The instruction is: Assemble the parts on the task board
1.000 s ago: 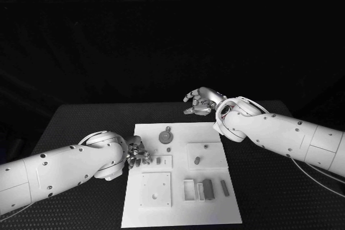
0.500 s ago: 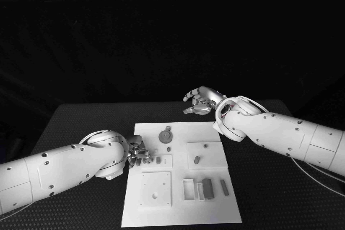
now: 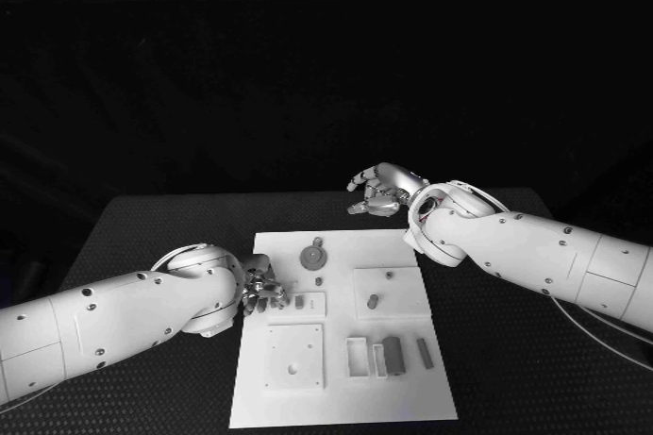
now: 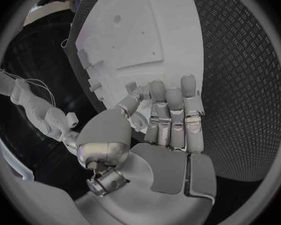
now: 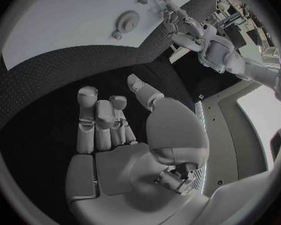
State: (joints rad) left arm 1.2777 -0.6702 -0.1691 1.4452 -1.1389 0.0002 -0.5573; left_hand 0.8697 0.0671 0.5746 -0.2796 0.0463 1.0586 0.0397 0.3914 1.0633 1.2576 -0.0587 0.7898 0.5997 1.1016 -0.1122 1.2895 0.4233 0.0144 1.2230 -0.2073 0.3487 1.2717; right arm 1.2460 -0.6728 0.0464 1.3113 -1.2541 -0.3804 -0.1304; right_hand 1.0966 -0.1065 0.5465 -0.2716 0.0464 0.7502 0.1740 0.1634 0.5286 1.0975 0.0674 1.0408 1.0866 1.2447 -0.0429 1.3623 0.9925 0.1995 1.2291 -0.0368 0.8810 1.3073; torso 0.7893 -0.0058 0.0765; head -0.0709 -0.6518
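The task board (image 3: 341,331) is lying in the middle of the black table (image 3: 150,227), its long sides running from the near edge toward the far edge. The left hand (image 3: 261,293) is sitting at the board's left edge, about halfway along it, with its fingertips (image 4: 158,91) reaching over onto the white surface beside a small raised square block (image 3: 308,305) that is carrying a short grey peg (image 3: 299,304). From the left wrist view the fingers are lying side by side and lightly curled, the thumb is bending in toward them, and a small pale piece is showing just past the fingertips; whether the hand is pinching it or only touching the board I cannot tell. The right hand (image 3: 381,192) is hanging above the table just beyond the board's far right corner, well apart from the parts, with its fingers loosely curled and spread and nothing in them, as the right wrist view (image 5: 115,130) is also showing. On the board, a round grey gear (image 3: 314,258) is lying near the far edge, left of centre. A second raised square (image 3: 384,293) with a grey peg is sitting toward the right edge. Nearer the near edge, a larger flat square plate (image 3: 295,358) is lying on the left side, and beside it to the right an open rectangular frame (image 3: 359,358) and two dark grey bars (image 3: 396,357) are lying side by side.
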